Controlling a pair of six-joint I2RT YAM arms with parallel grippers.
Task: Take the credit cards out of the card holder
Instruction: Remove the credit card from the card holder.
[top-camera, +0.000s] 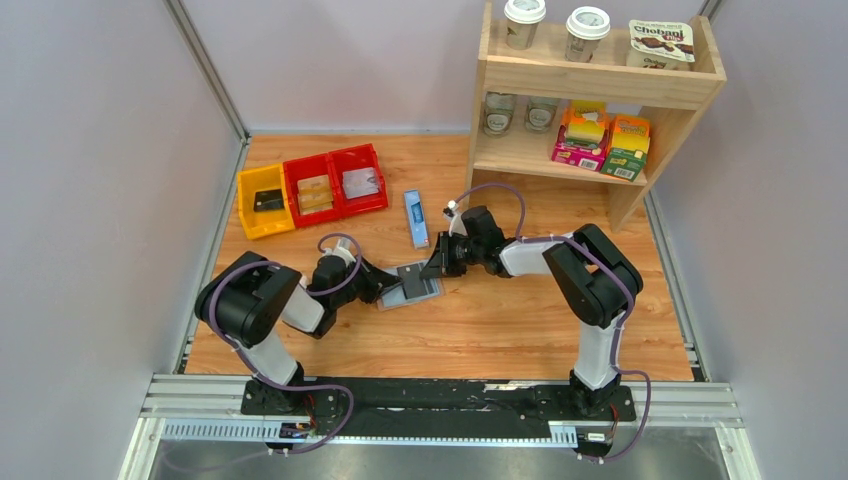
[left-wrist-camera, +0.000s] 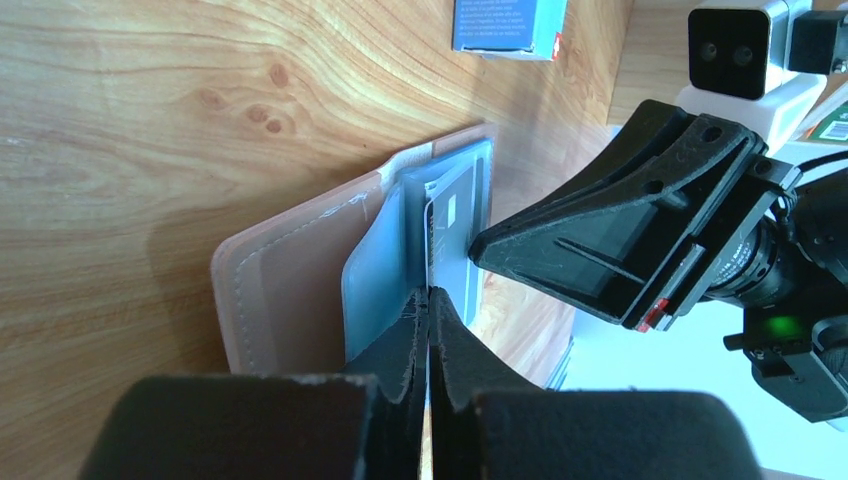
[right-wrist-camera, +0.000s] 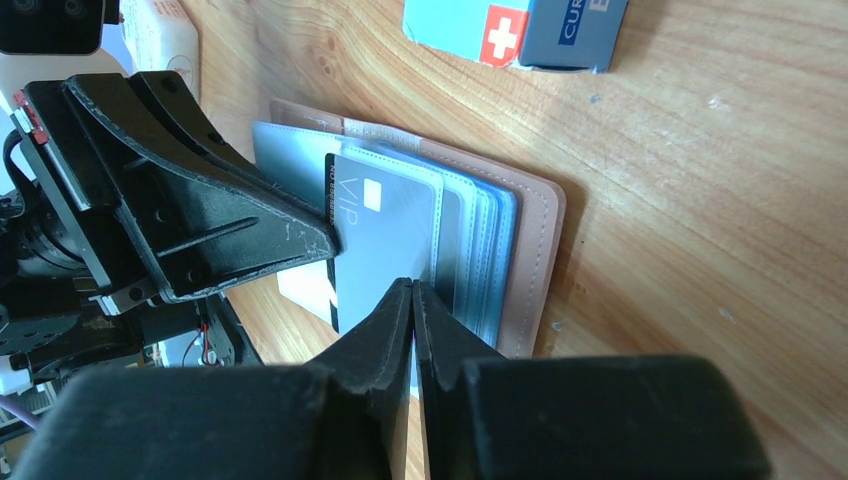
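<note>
Left pincer and right pincer were closed at a credit card in the open card holder, grip uncertain; extraction step, next needing a clean outward pull

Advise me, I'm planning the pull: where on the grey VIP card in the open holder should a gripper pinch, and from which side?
Probably the grey card's free long edge by the VIP print, approached from the left arm's side, low over the table. Its opposite edge looks tucked into the card holder's stacked blue slots, and it lies flat.
</note>
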